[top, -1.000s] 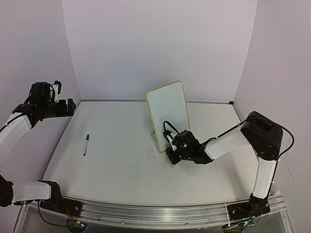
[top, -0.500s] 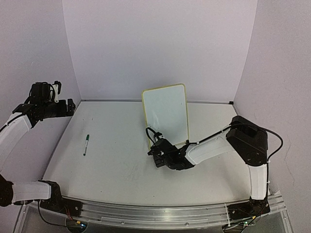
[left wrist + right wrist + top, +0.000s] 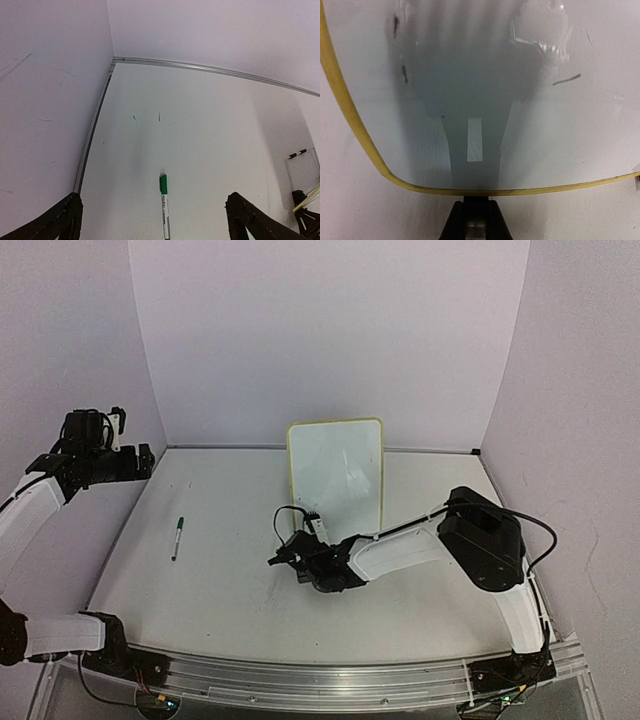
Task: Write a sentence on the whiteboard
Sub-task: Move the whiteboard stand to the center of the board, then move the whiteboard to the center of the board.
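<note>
I see whiteboard (image 3: 335,475) upright, blank bar stray specks: no sentence yet. My right gripper (image 3: 308,552) pinched tight on its bottom edge; left gripper (image 3: 135,455) wide, empty; marker (image 3: 177,537) untouched on worktop (image 3: 240,590).

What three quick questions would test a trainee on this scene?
1. True or false: a full sentence is already written on the whiteboard.
2. Where is the green marker? A) in the left jaws B) lying on the table C) clipped to the whiteboard
3. Which arm's jaws grip the whiteboard's yellow edge?
Key: 1 false, only stray marks show. 2 B. 3 the right jaws; the left jaws stand open and empty.
</note>
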You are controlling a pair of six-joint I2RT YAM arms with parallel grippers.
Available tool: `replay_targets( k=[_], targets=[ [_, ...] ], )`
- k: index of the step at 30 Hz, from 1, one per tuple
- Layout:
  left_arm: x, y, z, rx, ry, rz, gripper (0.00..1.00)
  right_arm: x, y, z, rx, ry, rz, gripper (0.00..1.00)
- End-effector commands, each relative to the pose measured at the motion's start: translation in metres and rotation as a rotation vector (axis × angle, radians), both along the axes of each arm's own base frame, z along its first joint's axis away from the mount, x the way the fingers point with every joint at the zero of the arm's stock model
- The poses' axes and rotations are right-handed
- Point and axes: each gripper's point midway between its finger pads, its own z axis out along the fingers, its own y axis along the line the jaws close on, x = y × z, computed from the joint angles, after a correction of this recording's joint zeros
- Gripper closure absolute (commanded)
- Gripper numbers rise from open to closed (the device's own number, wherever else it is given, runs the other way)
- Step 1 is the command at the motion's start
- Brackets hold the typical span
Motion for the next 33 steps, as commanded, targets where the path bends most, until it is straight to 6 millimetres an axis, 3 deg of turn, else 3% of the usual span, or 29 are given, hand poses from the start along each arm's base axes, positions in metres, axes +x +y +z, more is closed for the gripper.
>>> replay_targets(
  k=[1, 7, 13, 20, 23, 26, 33],
  targets=[
    [0.003, 0.002, 0.0, -0.006, -0.002, 0.017, 0.01, -0.011, 0.018, -0.008, 0.039, 0.053, 0.031, 0.98],
    [0.004, 0.0, -0.005, -0.021, 0.016, 0.009, 0.01, -0.016, 0.015, -0.001, 0.048, 0.066, 0.05, 0.61],
    [0.003, -0.011, -0.013, -0.085, 0.062, -0.008, 0.01, -0.03, -0.001, 0.021, 0.091, 0.071, 0.063, 0.4],
    [-0.003, -0.06, -0.03, -0.234, 0.109, -0.12, 0.03, -0.042, -0.046, 0.056, 0.101, 0.013, 0.033, 0.24],
    [-0.005, -0.09, -0.044, -0.272, 0.133, -0.188, 0.04, -0.038, -0.072, 0.084, 0.07, -0.066, 0.007, 0.2],
    [-0.006, -0.122, -0.06, -0.279, 0.179, -0.243, 0.06, -0.026, -0.1, 0.113, 0.079, -0.112, -0.04, 0.17],
    [0.001, -0.2, -0.097, -0.277, 0.242, -0.325, 0.07, 0.015, -0.181, 0.117, 0.105, -0.082, -0.211, 0.14]
  ],
)
